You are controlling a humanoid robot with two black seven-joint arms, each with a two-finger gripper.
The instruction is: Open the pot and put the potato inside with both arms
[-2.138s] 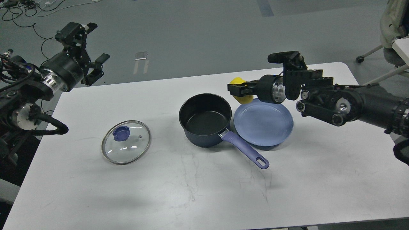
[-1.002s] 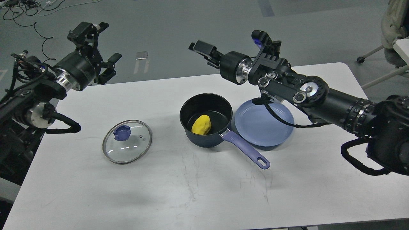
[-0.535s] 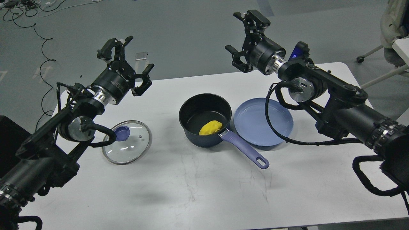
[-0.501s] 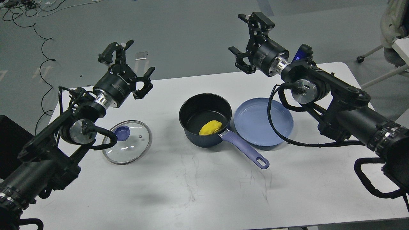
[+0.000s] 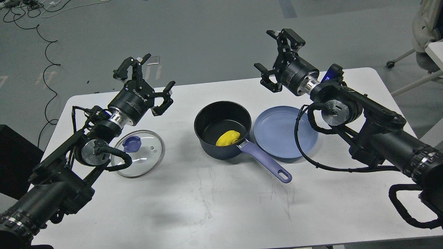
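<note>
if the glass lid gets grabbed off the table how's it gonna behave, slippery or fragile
The lid looks like smooth glass with a thin metal rim, so it is probably rigid, breakable if dropped, and slick at the edge. Its lavender knob stands up from the top, likely the surest grip. Lying flat on the table, it should slide rather than roll.

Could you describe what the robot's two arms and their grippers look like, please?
Both arms are black and thick, with round silver joint caps and bright silver wrist rings. Black cables loop loosely outside each forearm. The left gripper and right gripper have chunky cylindrical black bodies ending in angular, jointed black fingers. White lettering runs along the left gripper's body, and a small blue part sits behind the right wrist.
</note>
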